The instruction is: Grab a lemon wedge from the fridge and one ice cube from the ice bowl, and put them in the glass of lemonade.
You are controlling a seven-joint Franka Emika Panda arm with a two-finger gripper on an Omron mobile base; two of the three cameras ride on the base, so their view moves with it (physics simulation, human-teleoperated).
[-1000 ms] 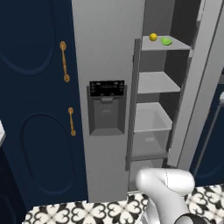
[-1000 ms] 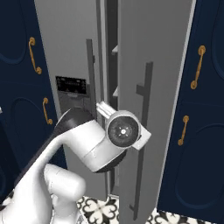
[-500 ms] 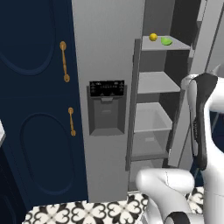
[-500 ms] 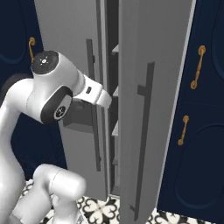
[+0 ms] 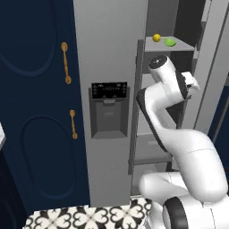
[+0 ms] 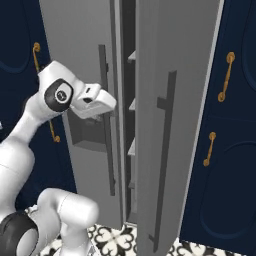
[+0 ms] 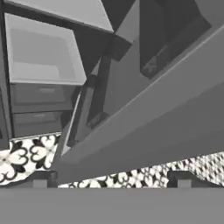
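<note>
The grey fridge has its left door with the dispenser shut and its right door swung open. On the top shelf lies the lime-green lemon wedge. My gripper is raised in front of the shelves, about one shelf below the wedge, at the gap between the doors. In the hand view the gripper is open, its fingertips far apart with nothing between them, and it looks down at a lower drawer. The ice bowl, ice cube and glass of lemonade are out of view.
A small round yellow-orange fruit sits just left of the wedge. A pale drawer is low in the fridge. Dark bar handles stand on both doors. Navy cabinets with brass handles flank the fridge above a patterned tile floor.
The arm has swung over from a raised pose and come in from the right. The hand now stands before the open fridge shelves.
</note>
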